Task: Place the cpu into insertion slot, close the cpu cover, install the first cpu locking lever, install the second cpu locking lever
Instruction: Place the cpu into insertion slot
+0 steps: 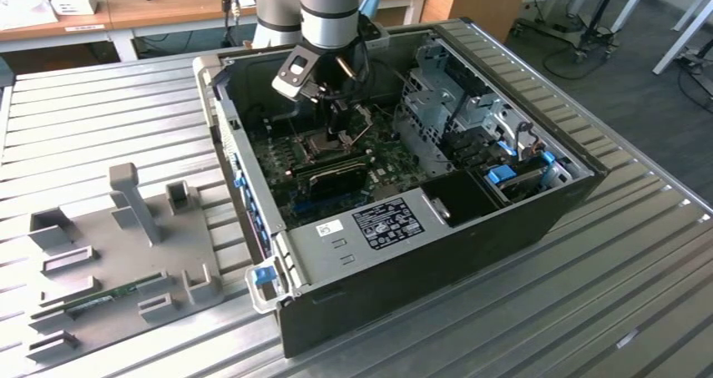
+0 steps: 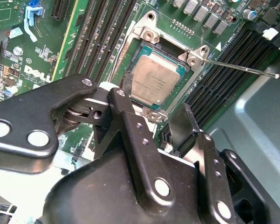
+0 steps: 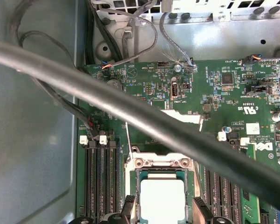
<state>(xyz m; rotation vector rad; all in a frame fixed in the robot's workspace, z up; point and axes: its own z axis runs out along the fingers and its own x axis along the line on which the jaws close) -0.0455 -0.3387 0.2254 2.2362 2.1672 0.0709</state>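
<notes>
At the exterior view's left, a grey fixture tray (image 1: 103, 265) lies on the ribbed table, well apart from the work. Next to it stands the open computer case (image 1: 446, 278), with the arm reaching down into it over the green board (image 2: 167, 23).

In the second wrist view, the gripper (image 2: 153, 99) hangs low over the socket. Its black fingers (image 2: 130, 121) are spread, one on each side of the chip, and clasp nothing that you can see. The cpu (image 2: 154, 78) lies flat and square inside the insertion slot (image 2: 139, 55), so the first step looks done.

Treat the chip as light, rigid and fragile, and expect its smooth metal top to offer little friction. Take hold of it only by two opposite edges and keep it level, since a tilt could harm the contacts beneath.

It has a dull silver-bronze lid on a thin green-edged base. A black socket wall frames it, with silvery brackets at the corners.

A thin metal locking lever (image 2: 242, 67) juts free from one bracket across the long black memory slots (image 2: 219, 88); by that, judge it unlatched. At the exterior view's right is the silvery drive cage (image 1: 446, 103).
</notes>
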